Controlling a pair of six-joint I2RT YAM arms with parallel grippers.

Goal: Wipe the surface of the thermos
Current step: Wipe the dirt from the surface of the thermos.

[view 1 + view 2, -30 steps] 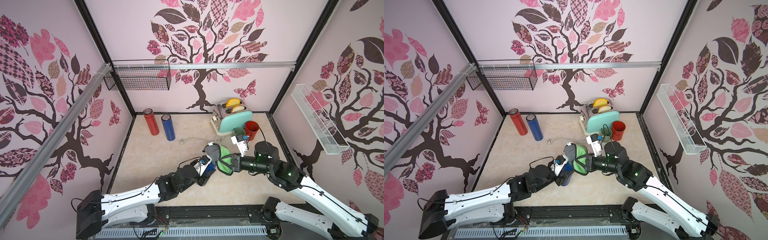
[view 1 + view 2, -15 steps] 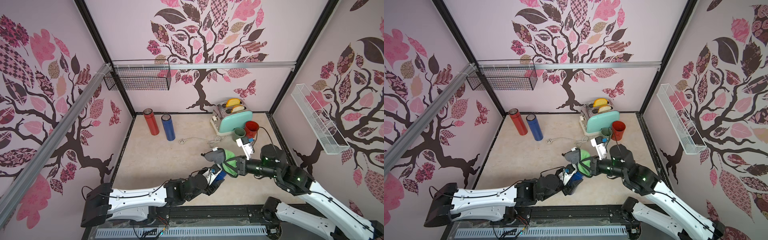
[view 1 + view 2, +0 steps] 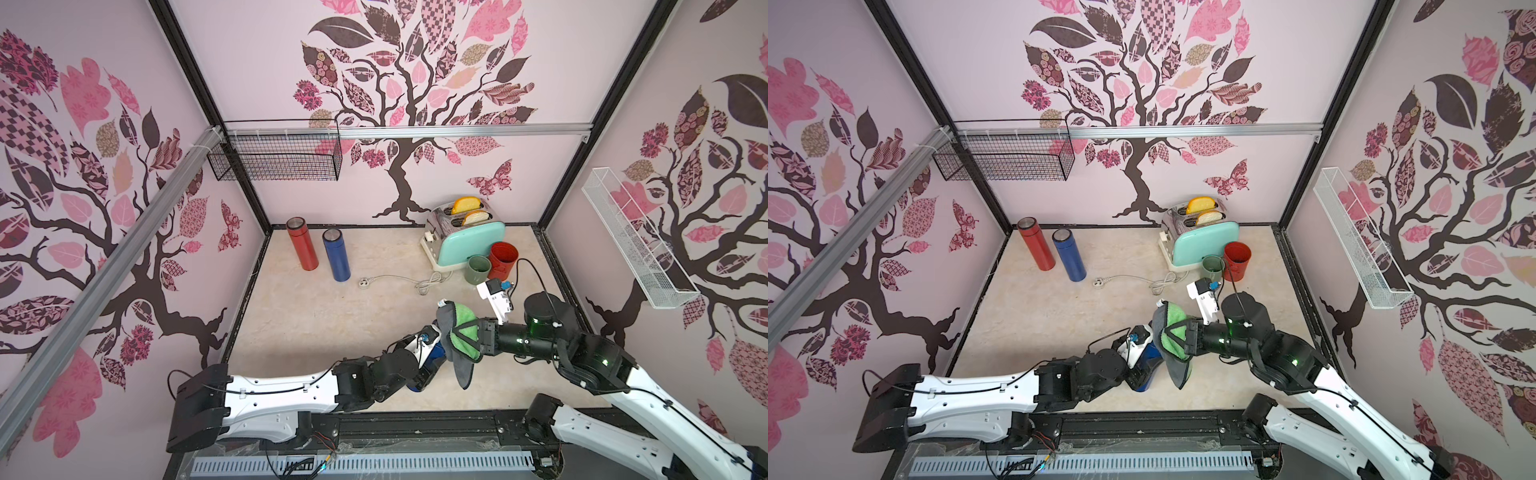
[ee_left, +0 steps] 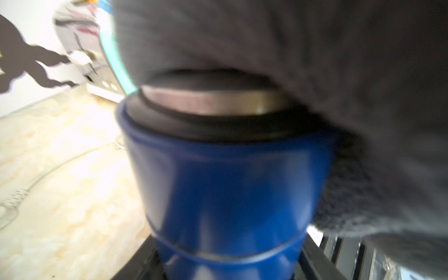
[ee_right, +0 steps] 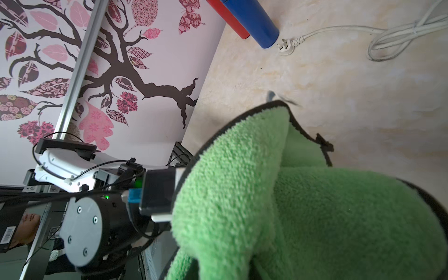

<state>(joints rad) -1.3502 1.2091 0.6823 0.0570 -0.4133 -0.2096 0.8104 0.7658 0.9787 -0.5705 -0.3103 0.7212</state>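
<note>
Both top views: left gripper (image 3: 426,370), pointing three o'clock, is clenching the blue thermos (image 3: 437,355); right gripper (image 3: 471,337), pointing nine o'clock, is pinching the green cloth (image 3: 461,332).

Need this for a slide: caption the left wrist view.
Close-up: grey cloth covering the lid end of the blue thermos.

A red flask (image 3: 302,248) and a blue flask (image 3: 336,259) stand side by side near the back wall (image 3: 357,201). Further right, a mint toaster (image 3: 471,246) holds two bread slices (image 3: 468,205), with a green mug (image 3: 478,269), a red cup (image 3: 503,260) and a loose white cord (image 3: 395,276) nearby.
</note>
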